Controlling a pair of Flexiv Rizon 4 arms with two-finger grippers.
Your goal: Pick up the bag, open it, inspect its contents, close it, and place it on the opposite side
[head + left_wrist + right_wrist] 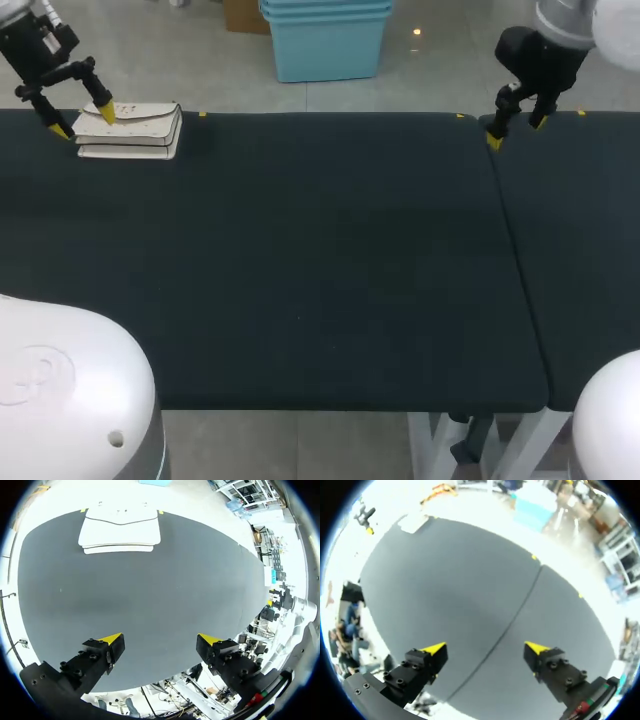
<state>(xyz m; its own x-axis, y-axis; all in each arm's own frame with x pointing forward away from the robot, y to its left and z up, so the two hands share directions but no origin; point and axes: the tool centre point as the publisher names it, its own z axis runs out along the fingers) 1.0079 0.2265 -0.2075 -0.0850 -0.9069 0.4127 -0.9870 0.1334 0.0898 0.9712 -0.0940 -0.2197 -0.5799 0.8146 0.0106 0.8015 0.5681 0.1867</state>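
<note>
The task looks to be at its very start, the pick-up: the bag lies flat and closed at the far left corner of the table, a pale flap bag with its flap side up, and nothing holds it. The left gripper hangs at that same corner. From the head view one yellow tip shows over the bag's near-left part and the other just off its left end. The left wrist view shows more: the bag sits well ahead of the left gripper, whose fingers stand wide apart with only bare table between them, so I judge it is above the bag and not touching it. The next move, as I read it, calls for this arm to come down and line up so the fingers straddle an edge or the flap of the bag, then close; flat as the bag lies, a grip on its thin side may be hard to get. Across the middle the dark table runs to a seam. Over the far end of that seam, at the table's far edge, the right gripper hangs with its fingers pointing down. In its own view the right gripper is likewise spread, holding nothing, with the bag far off across the table.
</note>
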